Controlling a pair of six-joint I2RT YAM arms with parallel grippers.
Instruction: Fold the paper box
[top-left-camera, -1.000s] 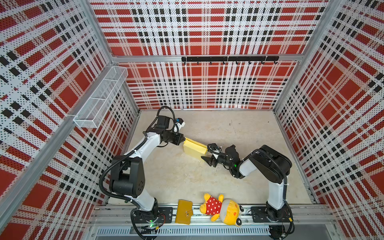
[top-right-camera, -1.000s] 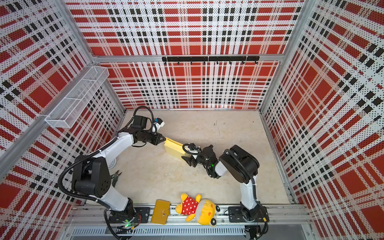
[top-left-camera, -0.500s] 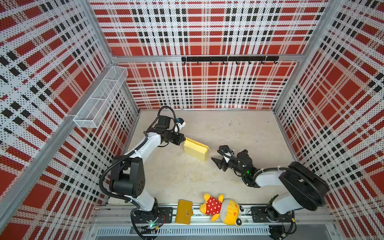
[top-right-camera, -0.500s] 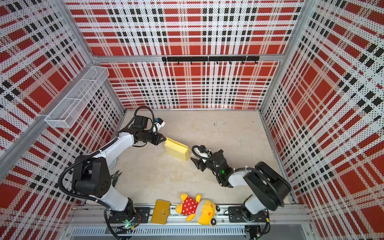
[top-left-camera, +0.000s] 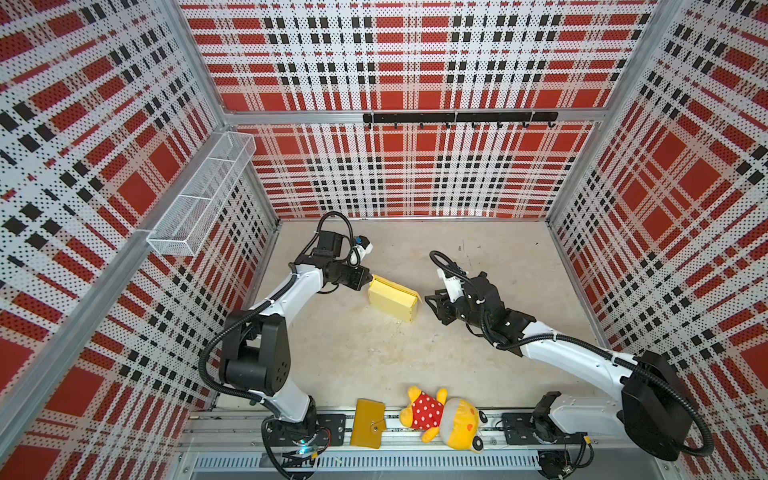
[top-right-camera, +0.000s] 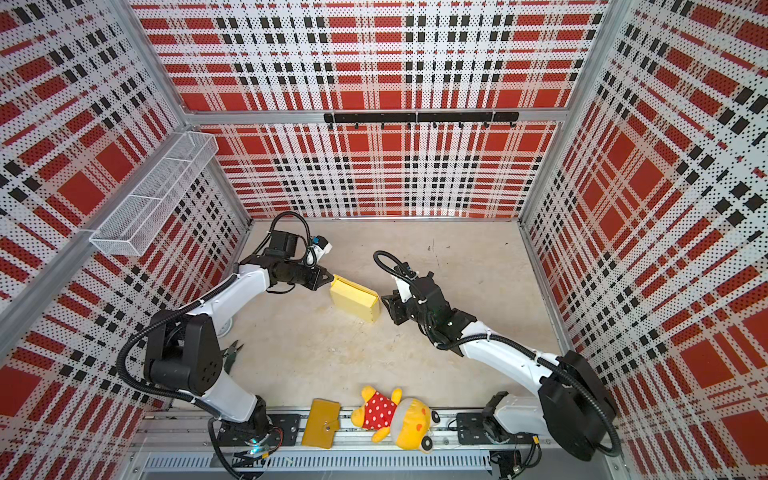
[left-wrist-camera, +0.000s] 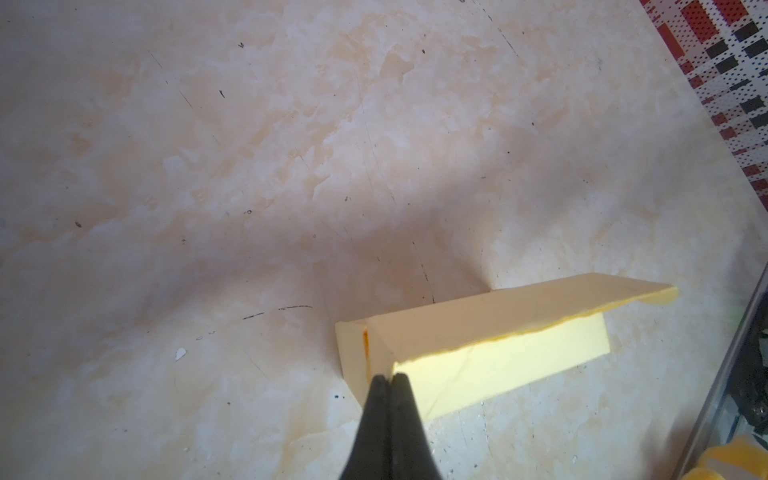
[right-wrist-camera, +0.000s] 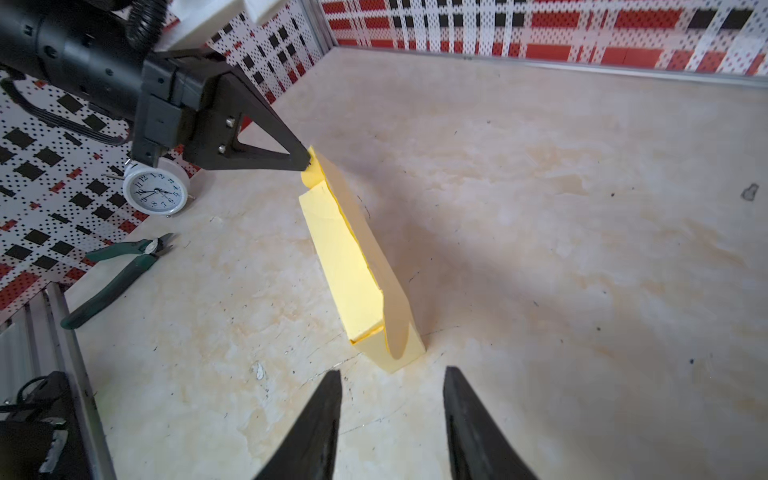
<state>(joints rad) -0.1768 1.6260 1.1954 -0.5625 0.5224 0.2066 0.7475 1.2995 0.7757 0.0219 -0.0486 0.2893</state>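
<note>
Yellow cardboard paper box (top-left-camera: 392, 302), rectangular, creased

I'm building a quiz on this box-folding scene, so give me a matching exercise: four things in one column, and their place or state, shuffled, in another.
Things
1. pale yellow cardboard paper box
2. mustard-yellow snap wallet
3. left gripper
4. right gripper

Place or state
A. jaws apart, just short of the box's end, touching nothing
B. lying on the metal front rail beside the yellow plush toy
C. on the beige table between both grippers, lid flap partly raised
D. shut, pinching the box's corner

Pairs: 1-C; 2-B; 3-D; 4-A
</note>
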